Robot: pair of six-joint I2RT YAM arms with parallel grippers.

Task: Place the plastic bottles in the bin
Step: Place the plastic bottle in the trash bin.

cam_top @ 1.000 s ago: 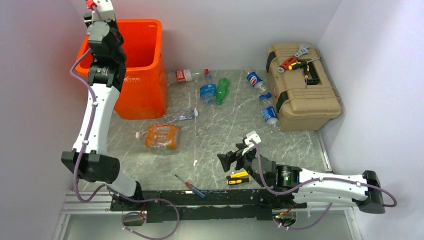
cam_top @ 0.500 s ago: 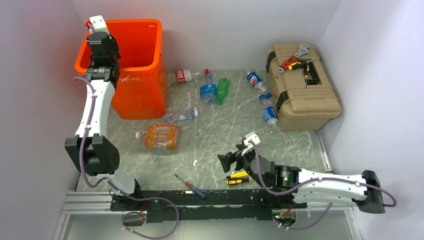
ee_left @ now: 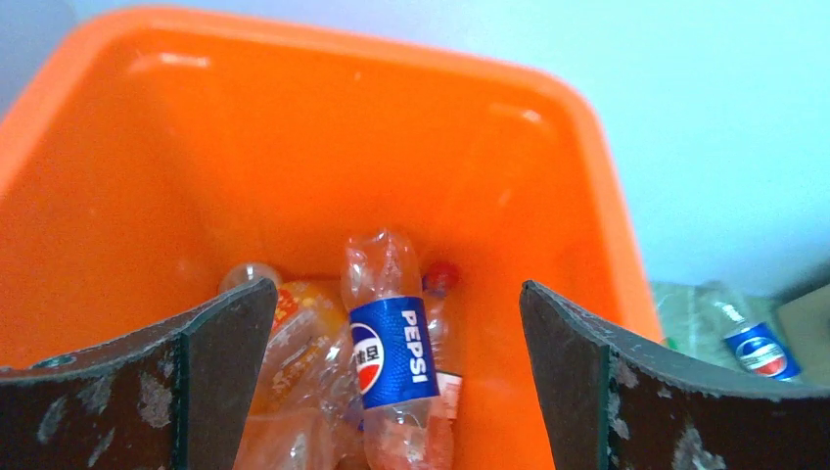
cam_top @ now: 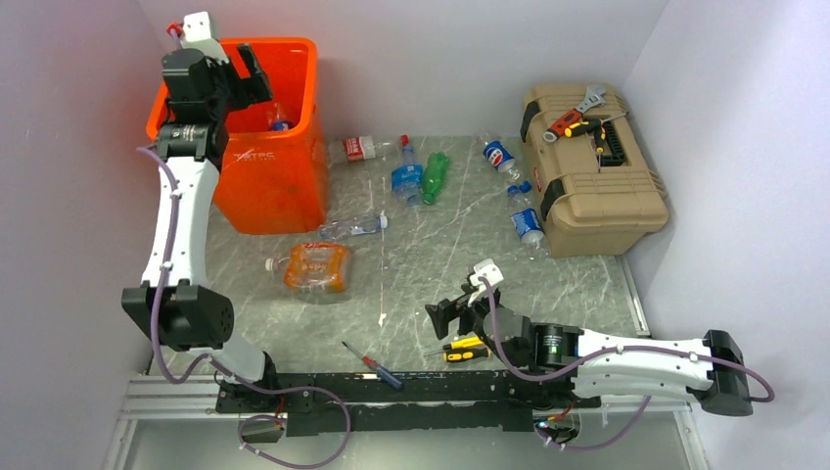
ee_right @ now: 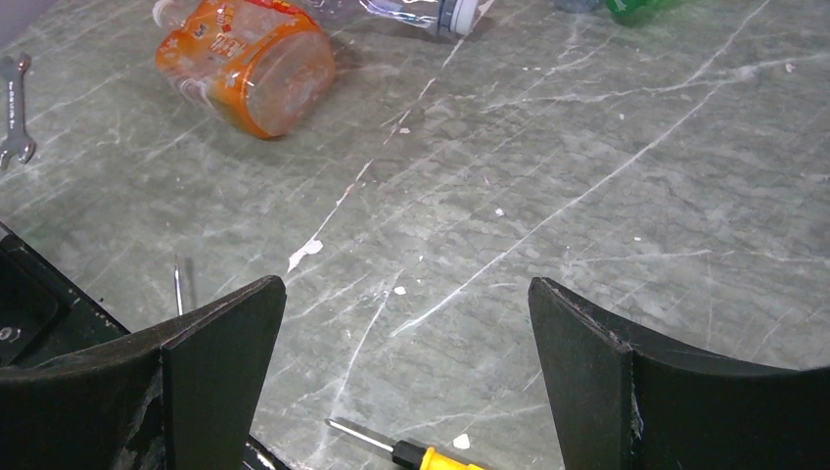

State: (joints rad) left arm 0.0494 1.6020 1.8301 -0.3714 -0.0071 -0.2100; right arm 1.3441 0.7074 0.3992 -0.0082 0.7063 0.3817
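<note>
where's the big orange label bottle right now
Top view, left of centre: the large clear plastic bottle with an orange label lies on the table, just in front of the tall orange plastic bin.

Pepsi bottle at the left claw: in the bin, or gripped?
In the bin: Pepsi bottle lies among other bottles; left claw open above it, empty.

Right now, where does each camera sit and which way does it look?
Top external: high behind the robot, looking down on the table; left arm and right arm show.
Left wrist: over the bin, looking down at a Pepsi bottle inside; open jaws show.
Right wrist: low over the table, facing an orange-labelled bottle; open jaws show.
Shared: top external and right wrist both see that bottle.
</note>
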